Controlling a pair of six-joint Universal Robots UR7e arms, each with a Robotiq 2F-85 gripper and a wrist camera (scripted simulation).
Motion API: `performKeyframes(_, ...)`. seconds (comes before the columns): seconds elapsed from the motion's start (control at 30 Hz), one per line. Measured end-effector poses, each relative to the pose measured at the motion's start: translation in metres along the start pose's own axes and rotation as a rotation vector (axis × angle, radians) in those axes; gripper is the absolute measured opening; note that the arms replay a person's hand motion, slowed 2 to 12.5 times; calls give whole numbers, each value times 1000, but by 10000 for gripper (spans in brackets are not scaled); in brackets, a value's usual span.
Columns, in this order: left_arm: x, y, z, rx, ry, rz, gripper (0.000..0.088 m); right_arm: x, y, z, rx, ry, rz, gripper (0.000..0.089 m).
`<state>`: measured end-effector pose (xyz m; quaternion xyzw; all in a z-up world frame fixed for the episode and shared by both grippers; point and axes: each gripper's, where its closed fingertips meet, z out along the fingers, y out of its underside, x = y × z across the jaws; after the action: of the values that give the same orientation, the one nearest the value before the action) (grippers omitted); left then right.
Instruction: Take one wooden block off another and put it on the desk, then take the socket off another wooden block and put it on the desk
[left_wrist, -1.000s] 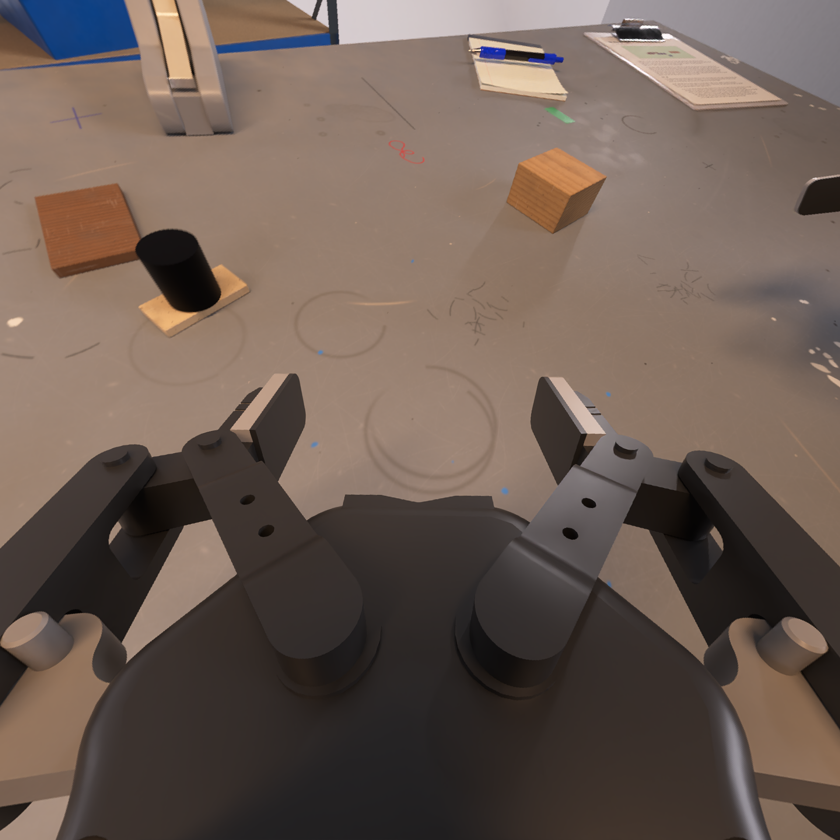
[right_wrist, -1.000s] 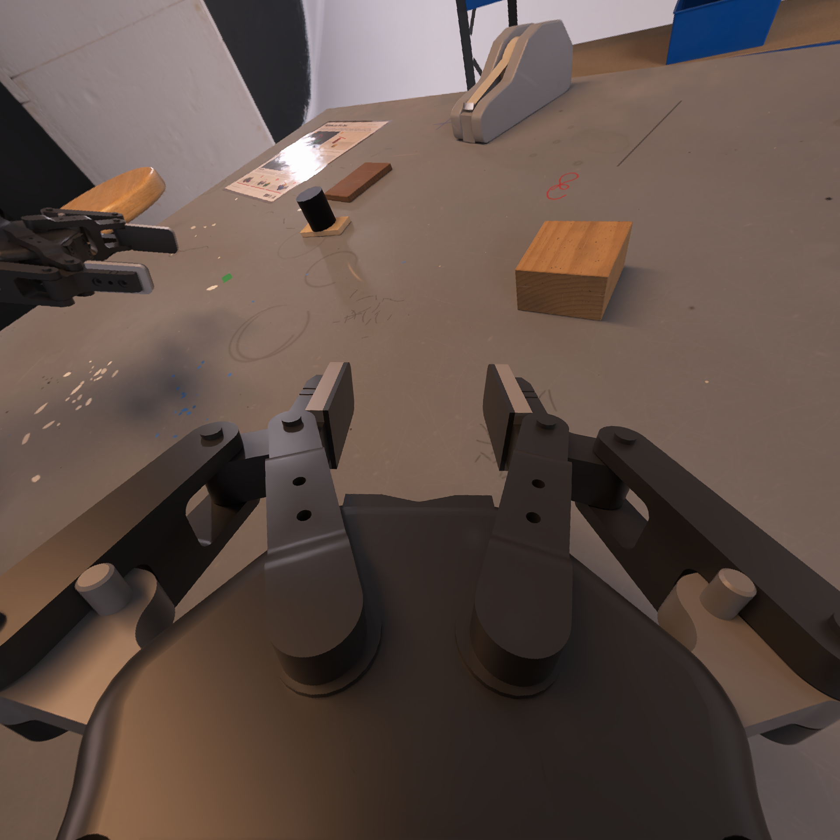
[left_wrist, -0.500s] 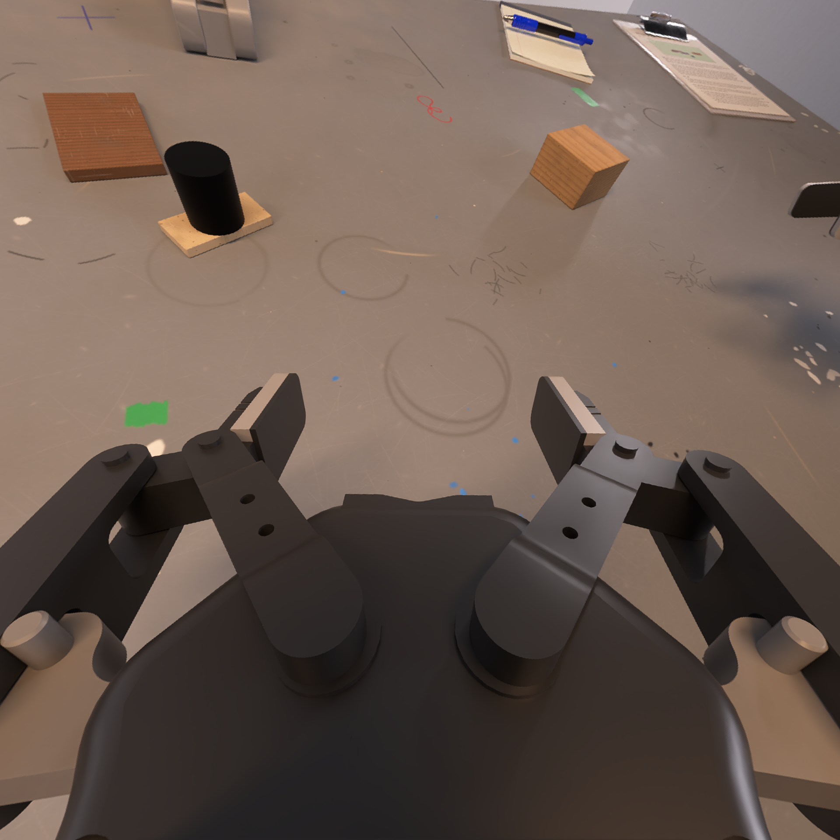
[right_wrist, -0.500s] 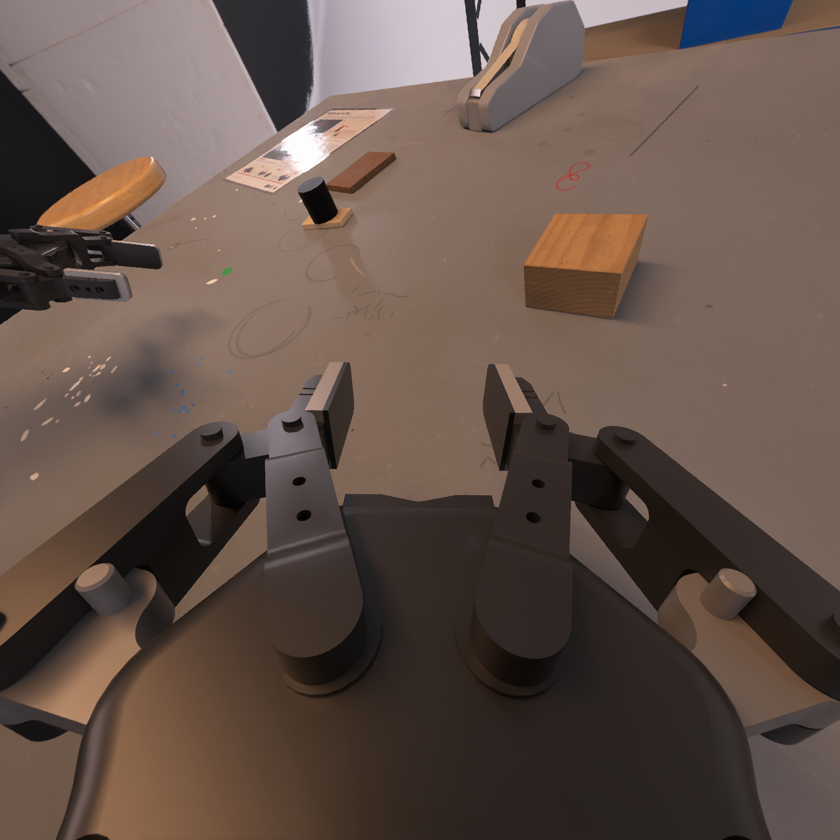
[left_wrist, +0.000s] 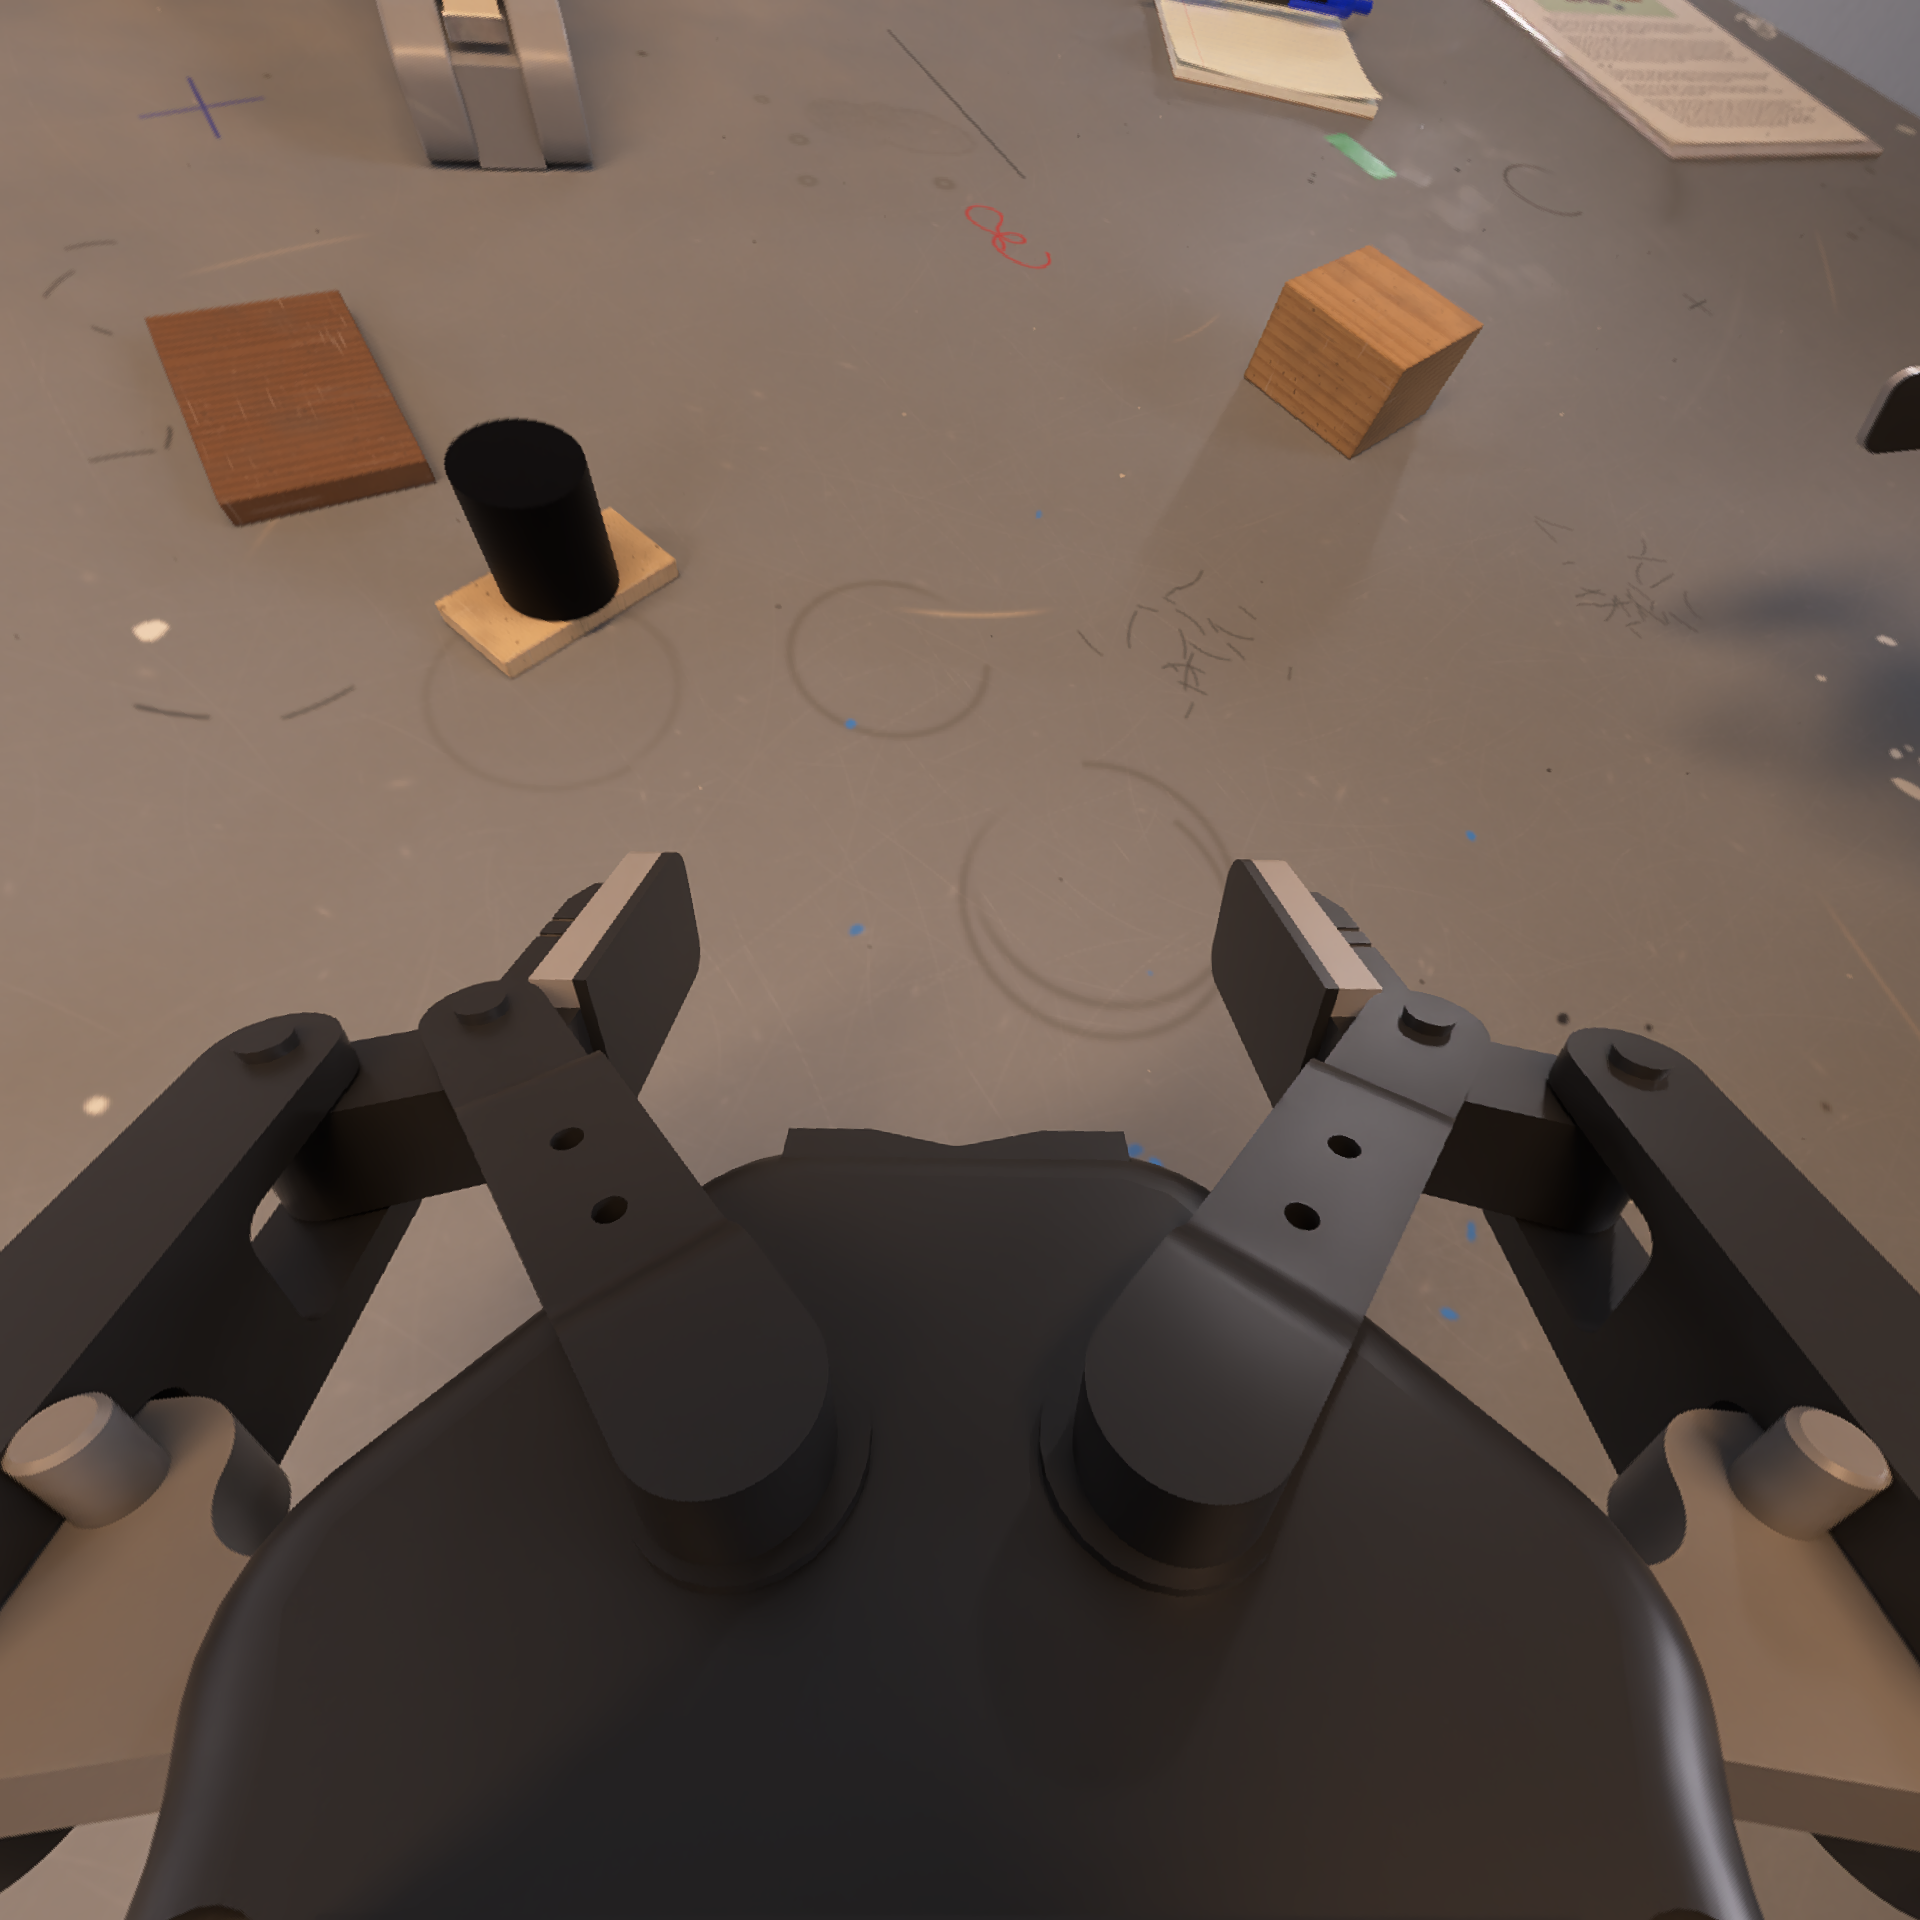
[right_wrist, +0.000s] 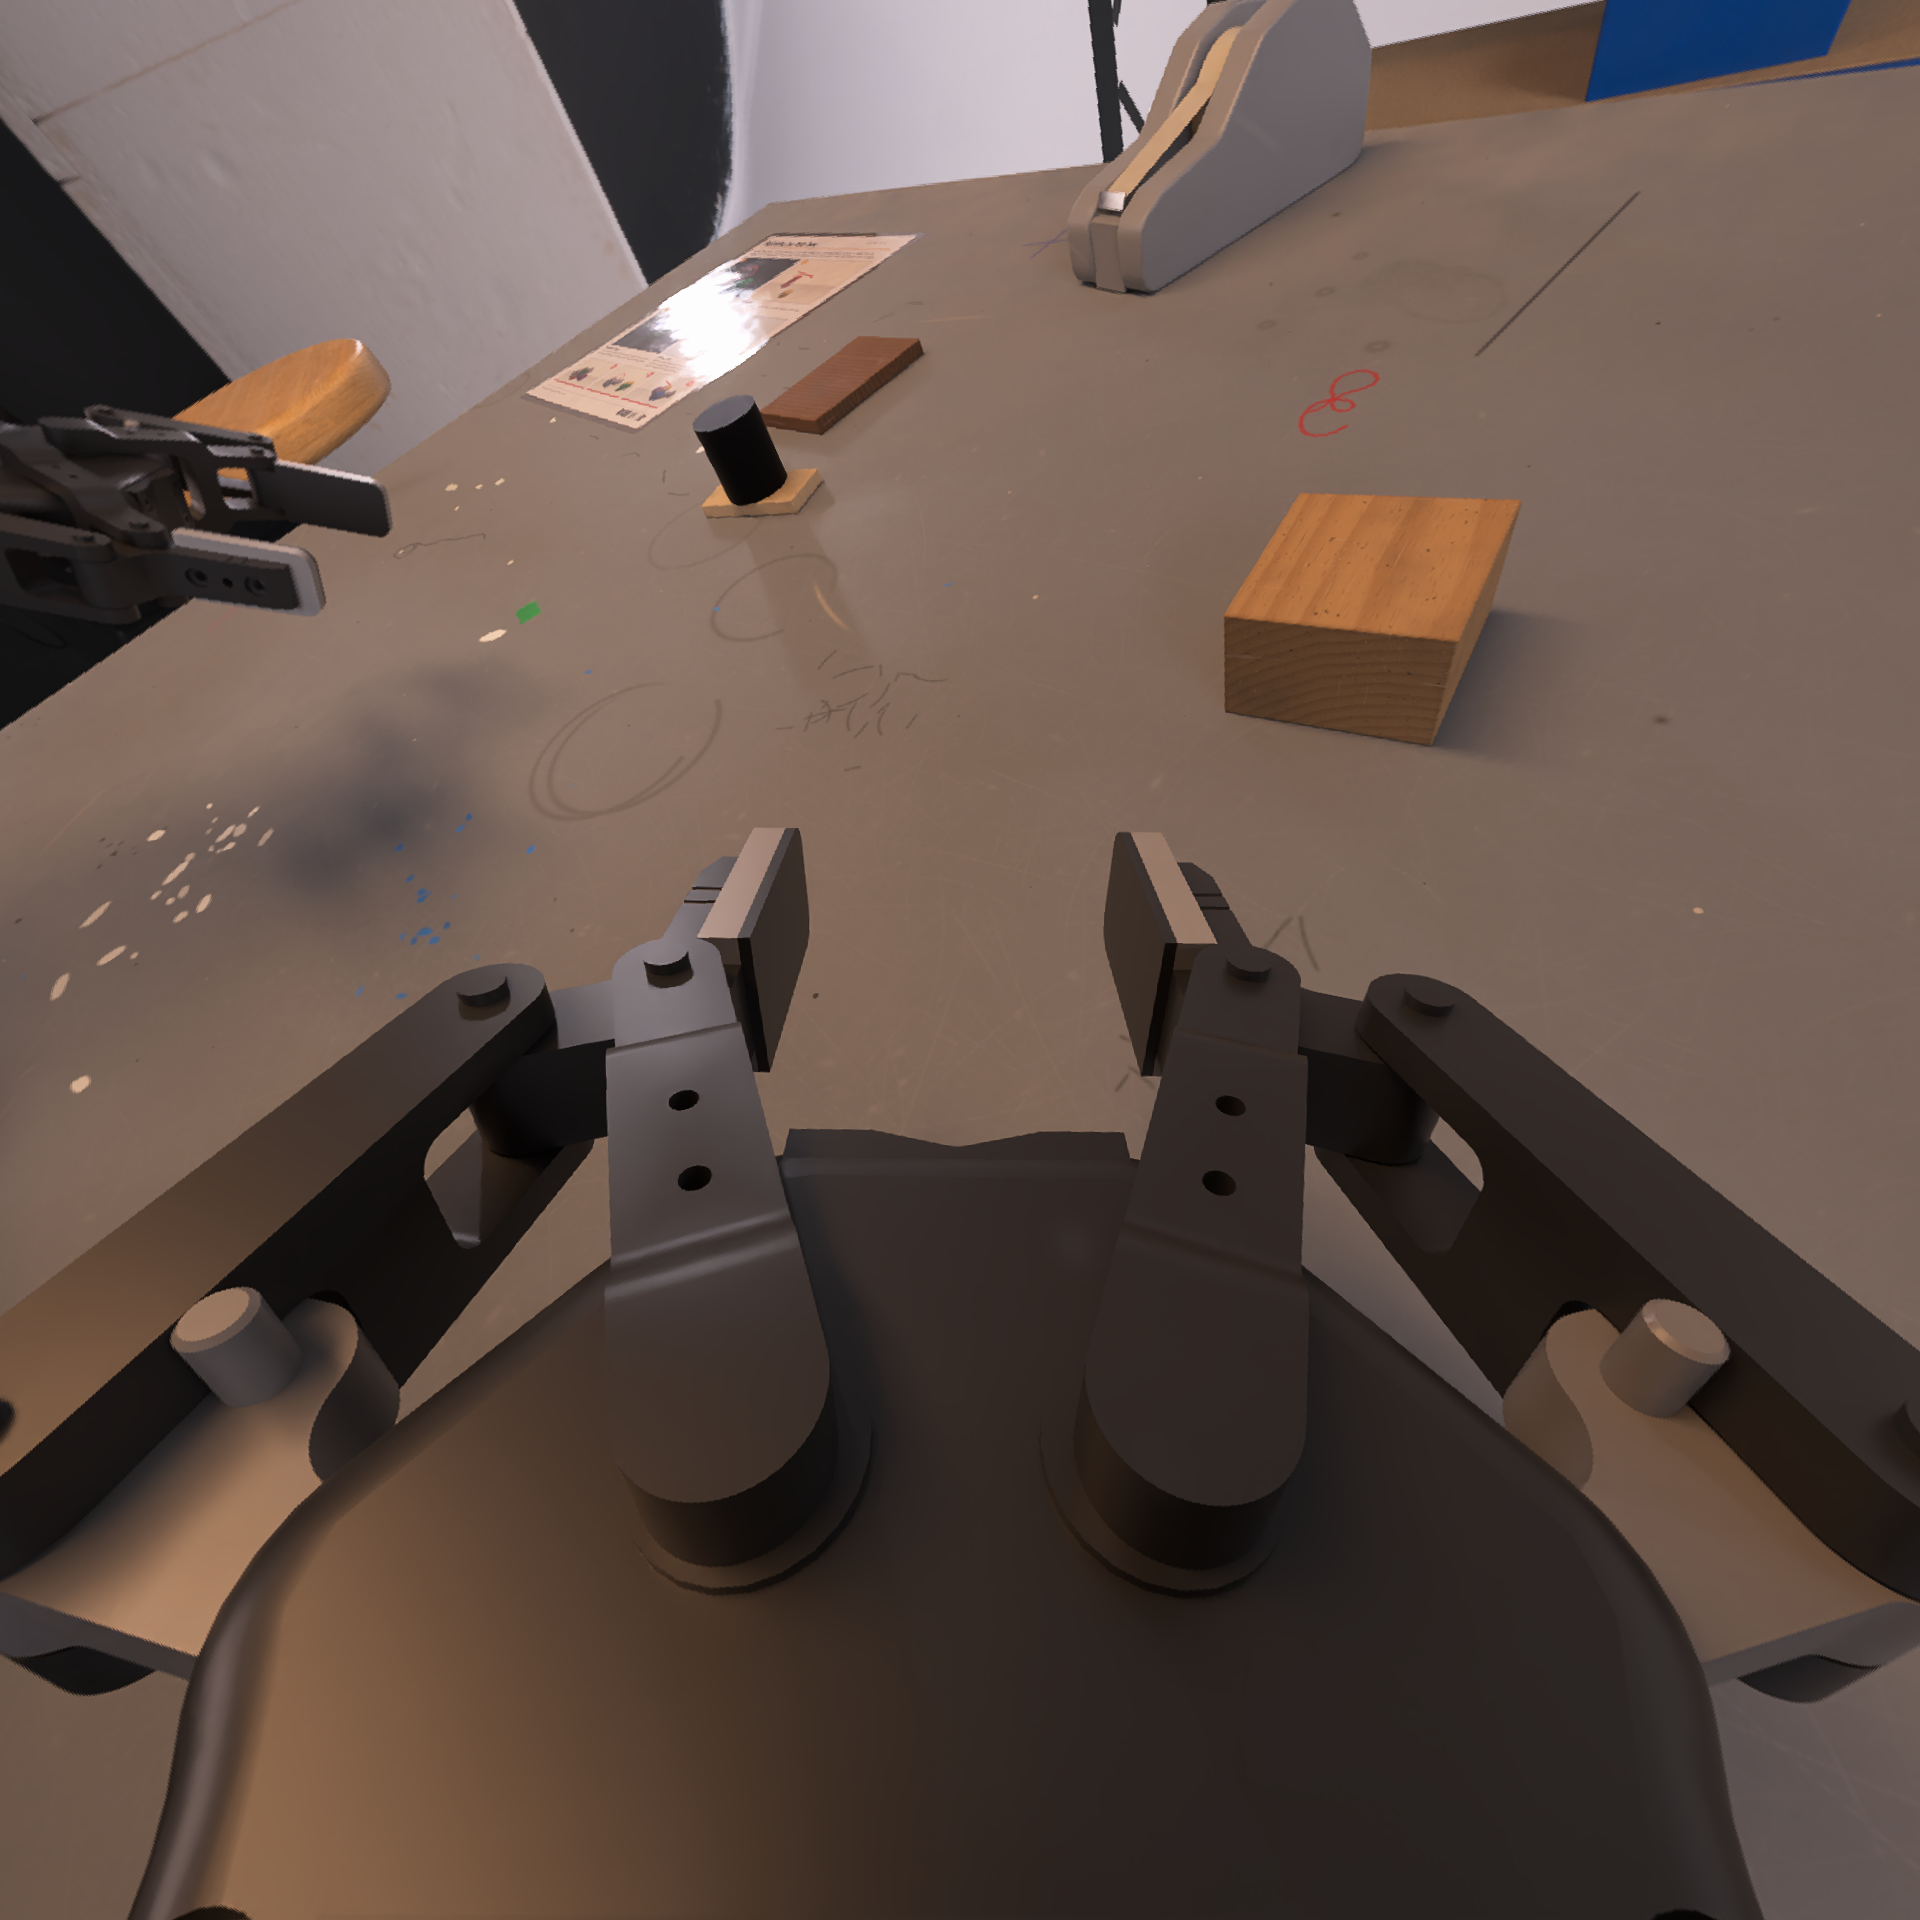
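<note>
Scuffed grey desk (left_wrist: 1039, 468), black cylindrical socket (left_wrist: 532, 532)

My left gripper (left_wrist: 956, 935) swings its view around: the black socket (left_wrist: 532, 532) on its pale block (left_wrist: 561, 603) now sits nearer the frame's middle than half a second ago, and the green tape patch by my left finger has slipped out of sight. My right gripper (right_wrist: 956, 925) moves forward a little, so the wooden block (right_wrist: 1361, 613) slides lower-right.
</note>
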<state>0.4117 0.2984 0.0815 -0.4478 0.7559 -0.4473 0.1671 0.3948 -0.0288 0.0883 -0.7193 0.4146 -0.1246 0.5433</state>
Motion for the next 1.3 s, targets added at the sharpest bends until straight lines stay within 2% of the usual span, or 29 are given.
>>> performKeyframes(0.3,-21,-24,11,-76,16,128,826,-3,-2,4,-2,-9,-10,519)
performKeyframes(0.57,-51,-42,25,-194,-6,297,826,-5,-4,6,-5,-18,-17,519)
performKeyframes(0.73,-69,-53,36,-262,-4,374,824,-7,-4,7,-8,-22,-21,519)
performKeyframes(0.93,-85,-64,49,-329,34,417,809,-8,-4,8,-9,-24,-29,519)
performKeyframes(1.3,-109,-78,73,-425,96,450,794,-10,-2,11,-21,-25,-48,518)
